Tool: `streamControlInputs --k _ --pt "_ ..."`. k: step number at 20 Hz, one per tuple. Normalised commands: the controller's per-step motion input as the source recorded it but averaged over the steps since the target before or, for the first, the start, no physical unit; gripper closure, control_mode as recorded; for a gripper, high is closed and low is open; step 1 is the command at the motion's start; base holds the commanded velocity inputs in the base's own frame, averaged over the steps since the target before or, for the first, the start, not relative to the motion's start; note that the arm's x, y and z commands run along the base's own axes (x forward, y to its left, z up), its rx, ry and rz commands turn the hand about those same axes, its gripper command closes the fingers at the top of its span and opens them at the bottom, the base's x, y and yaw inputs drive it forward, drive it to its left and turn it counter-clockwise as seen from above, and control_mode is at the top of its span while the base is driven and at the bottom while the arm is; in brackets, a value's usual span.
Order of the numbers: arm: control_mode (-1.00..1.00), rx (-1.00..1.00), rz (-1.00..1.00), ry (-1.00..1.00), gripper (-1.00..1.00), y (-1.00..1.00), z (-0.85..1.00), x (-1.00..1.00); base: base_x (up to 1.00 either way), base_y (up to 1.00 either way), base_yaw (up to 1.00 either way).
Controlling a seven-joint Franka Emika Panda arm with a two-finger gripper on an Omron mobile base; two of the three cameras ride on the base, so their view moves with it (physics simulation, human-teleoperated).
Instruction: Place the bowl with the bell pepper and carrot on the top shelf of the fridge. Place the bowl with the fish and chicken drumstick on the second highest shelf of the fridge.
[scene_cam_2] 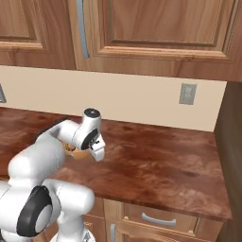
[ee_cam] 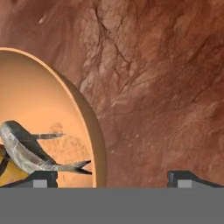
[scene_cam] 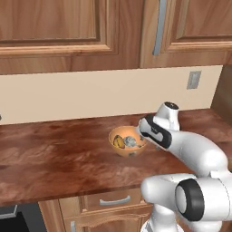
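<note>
left base view first: you've got the bowl with the fish and chicken drumstick (scene_cam: 128, 142) sitting on the brown counter (scene_cam: 54, 154), roughly mid-depth between the front edge and the cream wall. inside it you can make out the chicken drumstick (scene_cam: 118, 142) as a golden lump on the side away from the arm, and the fish (scene_cam: 131, 141), grey, on the side nearer the arm. the white arm reaches in from the bowl's right, its wrist right against the rim, which reads like a rim grasp being lined up. an outlet (scene_cam: 194, 80) sits on the wall, well right of the bowl.

right base view: the wrist covers most of the bowl; you only catch a sliver of its orange side (scene_cam_2: 78, 152) under the hand. i can't tell the claw's spread from here.

hand view: here's your answer. the gripper (ee_cam: 113, 178) is spread wide, one tip over the bowl's inside, the other over bare counter, so the bowl's wall stands between them, much closer to the inner tip. nothing is pinched yet. the fish lies in the bowl with its tail toward the rim, the drumstick's yellow edge (ee_cam: 8, 173) tucked under it. my guess: you lower and close on the wall next.
</note>
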Motion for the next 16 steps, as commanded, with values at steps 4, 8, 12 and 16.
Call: streamControlInputs --k 4,8,12,16 --pt "-1.0 0.0 0.01 0.01 -1.0 0.04 -0.28 0.43 0.0 0.0 0.0" --pt "-1.0 0.0 0.0 0.02 -1.0 0.03 -0.24 0.5 0.0 0.0 0.0" --pt "-1.0 0.0 0.01 0.01 1.0 0.05 -0.08 0.12 0.0 0.0 0.0" --pt "-1.0 0.0 0.0 0.0 1.0 0.0 0.0 0.0 0.0 0.0 0.0"
